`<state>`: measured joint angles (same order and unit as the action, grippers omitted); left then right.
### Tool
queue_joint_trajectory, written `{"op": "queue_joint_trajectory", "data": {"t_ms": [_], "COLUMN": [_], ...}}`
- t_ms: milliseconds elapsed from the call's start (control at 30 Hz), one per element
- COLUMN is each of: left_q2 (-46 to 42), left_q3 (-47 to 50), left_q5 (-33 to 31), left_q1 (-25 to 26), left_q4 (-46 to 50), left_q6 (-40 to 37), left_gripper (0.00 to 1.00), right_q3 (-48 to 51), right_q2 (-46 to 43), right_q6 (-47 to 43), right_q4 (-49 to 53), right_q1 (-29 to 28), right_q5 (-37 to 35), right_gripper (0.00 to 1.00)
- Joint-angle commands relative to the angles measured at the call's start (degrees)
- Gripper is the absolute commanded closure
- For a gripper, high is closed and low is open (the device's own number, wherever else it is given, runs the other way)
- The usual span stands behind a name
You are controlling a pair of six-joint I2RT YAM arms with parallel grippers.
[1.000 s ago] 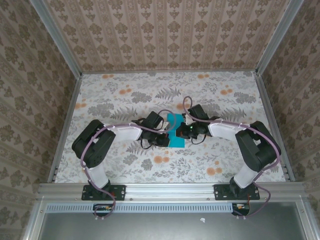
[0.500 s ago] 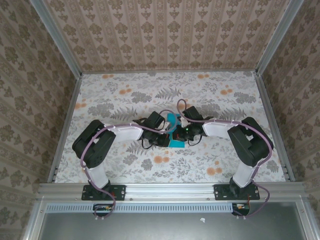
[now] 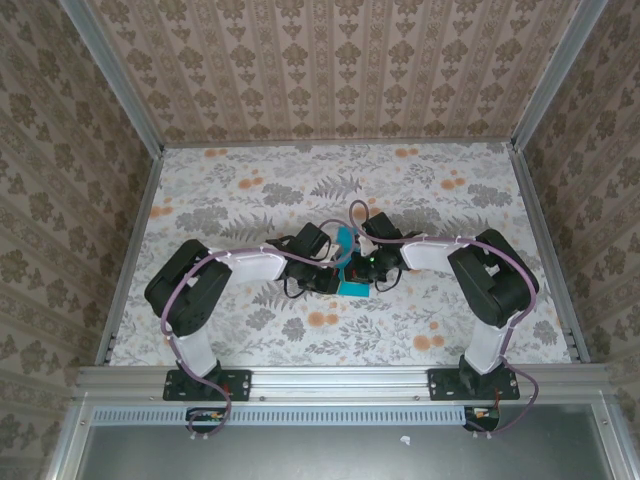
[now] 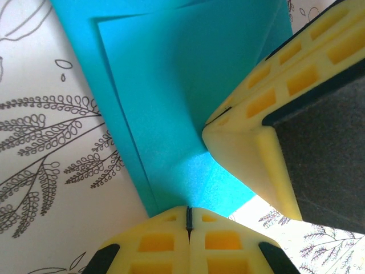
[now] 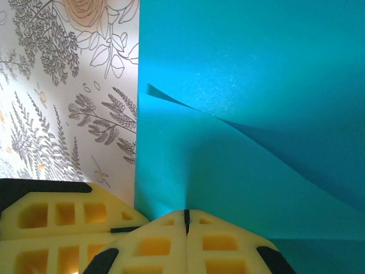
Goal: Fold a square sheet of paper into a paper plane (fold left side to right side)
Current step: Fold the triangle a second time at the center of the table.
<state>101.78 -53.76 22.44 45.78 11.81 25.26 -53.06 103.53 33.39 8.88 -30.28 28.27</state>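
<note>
Mid-bench (image 3: 250, 190), between the two arms: blue paper sheet (image 3: 356, 288), largely hidden under the wrists, partly folded, one flap lifted. Closed tight: left pincer (image 4: 188, 214) and right pincer (image 5: 185, 216), tips at the paper. Actual pinch impossible to confirm.

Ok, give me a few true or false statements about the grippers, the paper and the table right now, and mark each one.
1. The left gripper and right gripper are both shut. True.
2. The paper is red. False: it is cyan-blue.
3. Both grippers meet at the paper, near the middle of the table. True.
4. The paper lies flat in one layer. False: layers overlap and one part curves up.
5. The table is plain white. False: it has a floral pattern.
</note>
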Motion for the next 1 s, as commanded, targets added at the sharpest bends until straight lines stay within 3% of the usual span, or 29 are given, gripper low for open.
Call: {"op": "queue_joint_trajectory", "data": {"t_ms": [0, 400, 967], "left_q2": [1.94, 2.02, 1.14], "left_q3": [1.20, 2.03, 1.91], "left_q5": [-2.56, -2.95, -3.25], "left_q1": [0.45, 0.39, 0.67], "left_q4": [6.38, 6.29, 5.90], "left_q6": [-1.42, -1.33, -1.43], "left_gripper": [0.98, 0.98, 0.99], "right_q3": [-0.68, -1.71, -3.35], "right_q2": [1.41, 1.26, 0.73], "right_q6": [-2.98, -6.10, -10.62], "right_q4": [3.94, 5.47, 8.34], "right_q1": [0.34, 3.31, 12.08], "right_q5": [-3.39, -4.97, -6.08], "right_gripper": [1.00, 0.99, 0.99]}}
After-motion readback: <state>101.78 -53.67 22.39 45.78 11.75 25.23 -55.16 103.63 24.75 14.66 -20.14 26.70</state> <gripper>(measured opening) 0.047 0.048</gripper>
